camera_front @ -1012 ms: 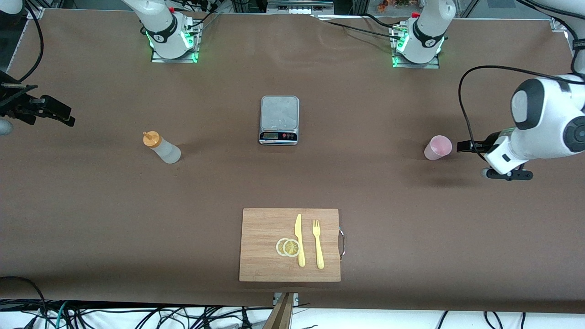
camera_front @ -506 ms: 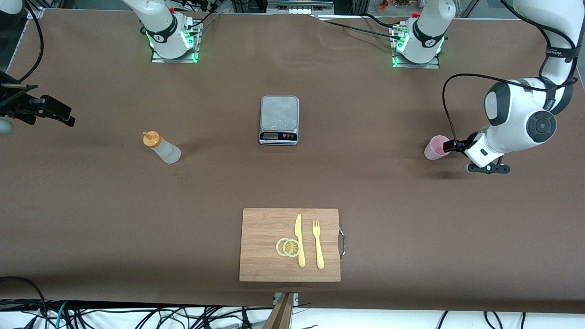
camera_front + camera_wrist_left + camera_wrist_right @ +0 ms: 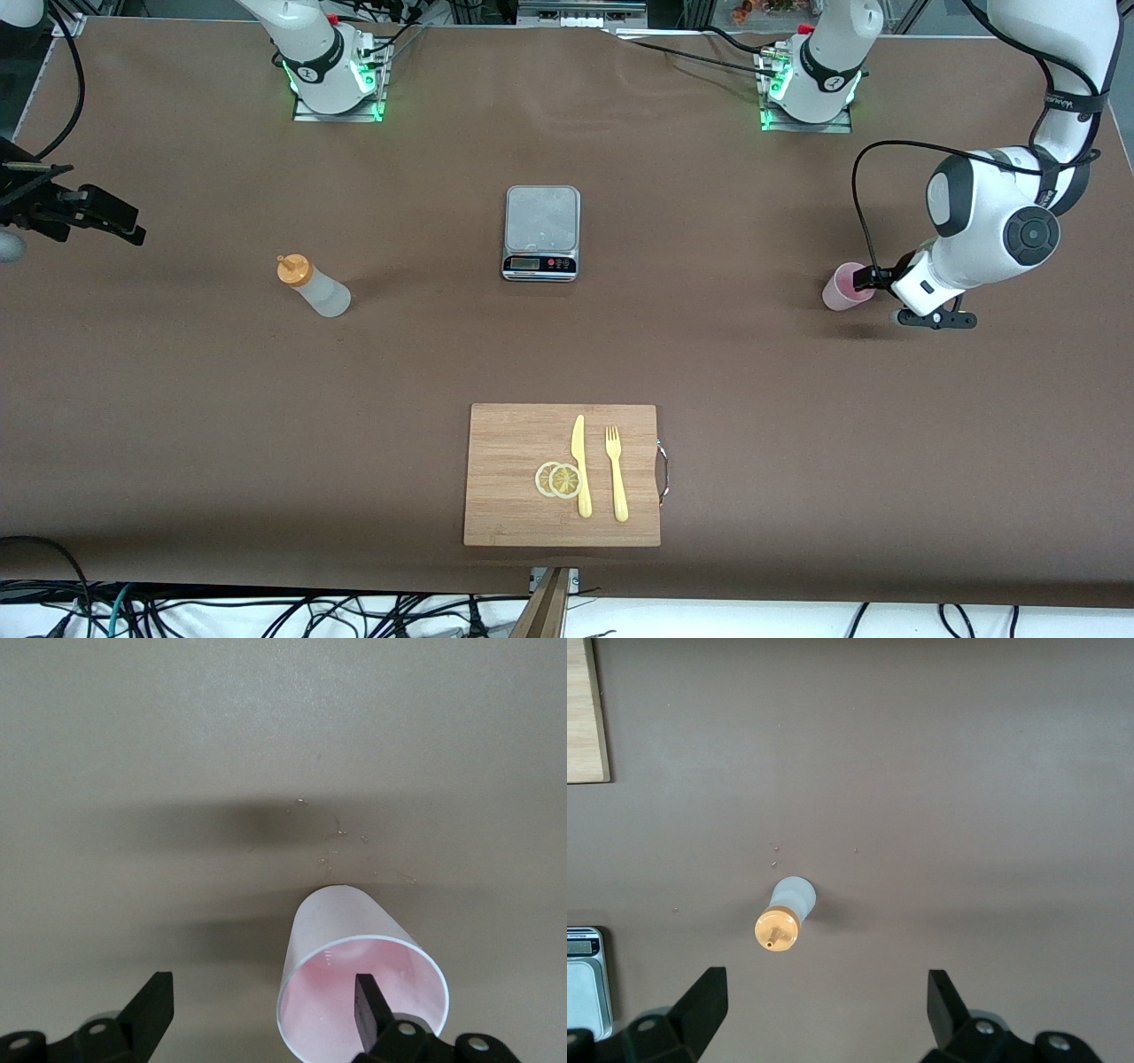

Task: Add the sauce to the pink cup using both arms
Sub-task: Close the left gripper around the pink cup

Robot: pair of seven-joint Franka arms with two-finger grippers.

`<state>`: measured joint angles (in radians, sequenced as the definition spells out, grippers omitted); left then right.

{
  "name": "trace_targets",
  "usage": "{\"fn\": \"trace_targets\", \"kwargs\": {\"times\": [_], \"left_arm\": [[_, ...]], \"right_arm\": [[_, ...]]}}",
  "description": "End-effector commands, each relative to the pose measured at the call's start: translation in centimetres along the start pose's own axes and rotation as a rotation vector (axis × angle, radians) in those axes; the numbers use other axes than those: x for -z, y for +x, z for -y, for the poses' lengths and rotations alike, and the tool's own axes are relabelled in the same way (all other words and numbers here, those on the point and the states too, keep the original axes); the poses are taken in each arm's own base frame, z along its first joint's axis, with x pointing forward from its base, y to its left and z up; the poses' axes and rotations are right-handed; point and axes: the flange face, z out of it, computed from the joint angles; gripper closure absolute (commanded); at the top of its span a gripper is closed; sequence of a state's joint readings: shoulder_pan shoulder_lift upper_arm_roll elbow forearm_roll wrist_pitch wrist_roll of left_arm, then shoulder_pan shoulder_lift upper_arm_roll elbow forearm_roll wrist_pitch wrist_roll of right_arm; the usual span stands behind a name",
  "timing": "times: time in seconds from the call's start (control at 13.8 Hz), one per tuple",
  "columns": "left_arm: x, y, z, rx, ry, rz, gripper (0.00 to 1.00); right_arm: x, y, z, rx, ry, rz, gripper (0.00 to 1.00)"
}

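Quick tally: one bottle (image 3: 315, 286), one pink cup (image 3: 843, 287), one scale (image 3: 541, 232), one board (image 3: 562, 475). On that board, two lemon slices (image 3: 558, 479), one knife (image 3: 580, 465), one fork (image 3: 616, 473). Two arms, two claws: left claw (image 3: 864, 281), right claw (image 3: 120, 223).

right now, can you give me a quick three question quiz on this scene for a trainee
1. True or false: the squeeze bottle stands on the scale.
2. Which gripper is at the pink cup? A) left gripper B) right gripper C) neither
3. Fill in: on the cutting board, the knife lies between the lemon slices and the ____.

Key: 1 false, the bottle stands on the table, toward the right arm's end. 2 A. 3 fork.
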<state>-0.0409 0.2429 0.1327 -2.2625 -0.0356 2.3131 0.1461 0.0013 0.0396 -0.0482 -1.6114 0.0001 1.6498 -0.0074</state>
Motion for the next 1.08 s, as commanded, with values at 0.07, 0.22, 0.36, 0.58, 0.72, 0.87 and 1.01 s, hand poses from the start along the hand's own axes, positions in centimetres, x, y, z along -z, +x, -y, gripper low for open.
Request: {"fn": "trace_targets", "kwargs": {"times": [0.07,0.22,0.36,0.58,0.72,0.87,1.01], "left_arm": [[-0.4,-0.3,-0.8,-0.037,0.006,-0.017,0.26],[-0.6,-0.2,-0.8,-0.039,0.007,-0.014,0.47],[-0.8,-0.2,-1.0,-0.042,0.007,-0.011,0.58],[-0.9,-0.1,-1.1,-0.042,0.007,-0.009,0.82],[-0.9,-0.1,-1.1,-0.042,0.006,-0.009,1.00],[-0.4,0.2,-1.3,-0.030,-0.010,-0.018,1.00],[1.6,1.6,-3.3,-0.055,-0.011,-0.051,1.00]], "right_arm": [[0.4,0.0,-0.1,0.006,0.018,-0.005,0.00],[0.3,0.0,-0.1,0.006,0.018,-0.003,0.00],[0.3,0.0,-0.1,0.006,0.018,-0.002,0.00],[0.3,0.0,-0.1,0.006,0.018,-0.003,0.00],[0.4,0.0,-0.1,0.006,0.018,-0.005,0.00],[0.3,0.0,-0.1,0.006,0.018,-0.002,0.00],[0.4,-0.1,-0.1,0.006,0.018,-0.003,0.00]]}}
